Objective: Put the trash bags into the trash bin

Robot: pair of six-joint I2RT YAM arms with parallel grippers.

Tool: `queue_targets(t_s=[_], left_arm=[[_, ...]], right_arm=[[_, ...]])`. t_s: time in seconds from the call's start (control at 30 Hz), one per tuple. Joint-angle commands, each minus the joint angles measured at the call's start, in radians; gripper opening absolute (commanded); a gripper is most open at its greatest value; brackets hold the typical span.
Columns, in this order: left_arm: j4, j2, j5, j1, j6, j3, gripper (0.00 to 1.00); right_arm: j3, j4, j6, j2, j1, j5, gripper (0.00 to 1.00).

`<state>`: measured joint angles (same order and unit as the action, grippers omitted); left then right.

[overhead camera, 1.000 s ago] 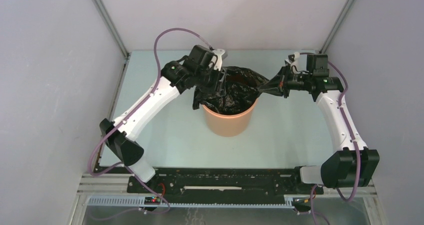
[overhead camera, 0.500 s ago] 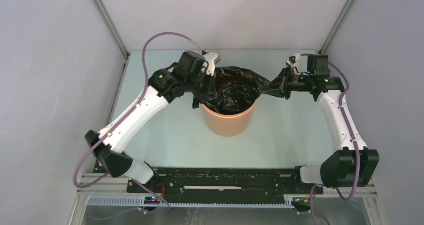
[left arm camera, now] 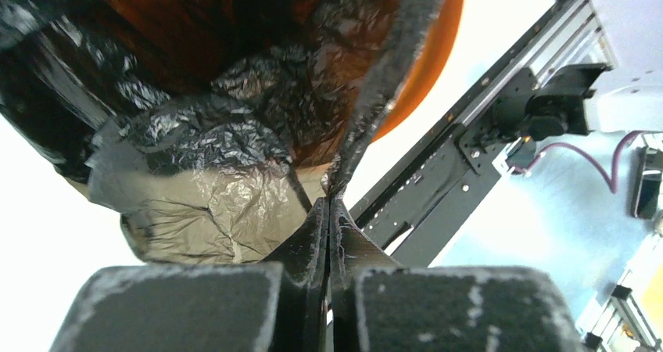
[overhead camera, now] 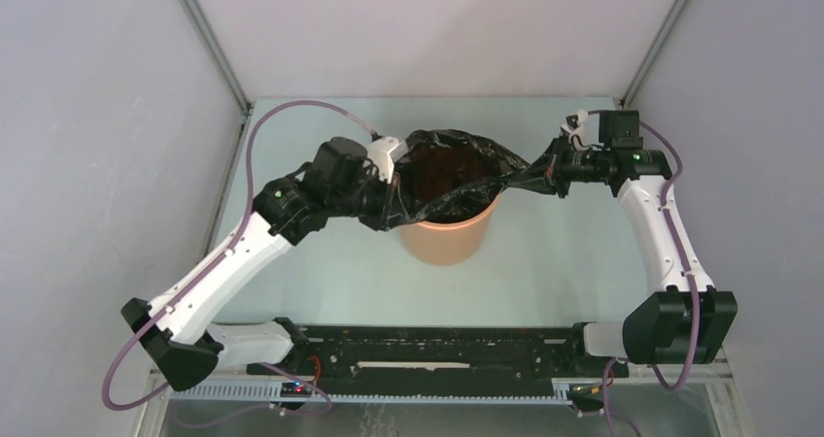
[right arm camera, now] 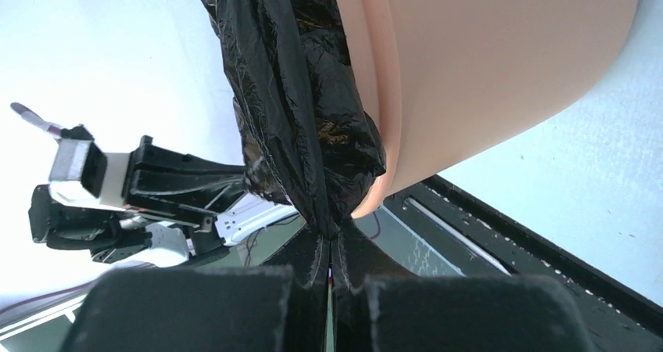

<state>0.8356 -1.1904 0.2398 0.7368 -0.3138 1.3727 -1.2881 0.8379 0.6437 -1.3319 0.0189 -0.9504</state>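
Bag [overhead camera: 452,170] stretched L claw [left arm camera: 328,205] to R claw [right arm camera: 331,244], prob. over bin [overhead camera: 442,244].

black bag [overhead camera: 452,173], stretched taut — over orange bin [overhead camera: 442,245]

A pale blue-green table [overhead camera: 321,262] was enclosed by plain white walls [overhead camera: 437,29] at the back and on both sides. Aluminium posts [overhead camera: 209,39] were set in the rear corners. A black rail [overhead camera: 525,348] was fixed along the near edge.
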Motion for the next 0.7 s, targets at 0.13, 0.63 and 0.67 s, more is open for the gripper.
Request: queue_targets(t_s=[0.13, 0.63, 0.67], left_arm=[[-0.047, 0.049, -0.026, 0.007, -0.027, -0.148, 0.00], [-0.070, 0.041, -0.132, 0.006, 0.003, -0.268, 0.00], [-0.074, 0.048, -0.143, 0.006, 0.006, -0.281, 0.00]], right_arm=[[-0.002, 0.064, -0.084, -0.011, 0.003, 0.035, 0.00], [-0.004, 0.105, -0.167, -0.049, -0.057, 0.189, 0.10], [-0.003, 0.109, -0.173, -0.049, -0.063, 0.207, 0.10]])
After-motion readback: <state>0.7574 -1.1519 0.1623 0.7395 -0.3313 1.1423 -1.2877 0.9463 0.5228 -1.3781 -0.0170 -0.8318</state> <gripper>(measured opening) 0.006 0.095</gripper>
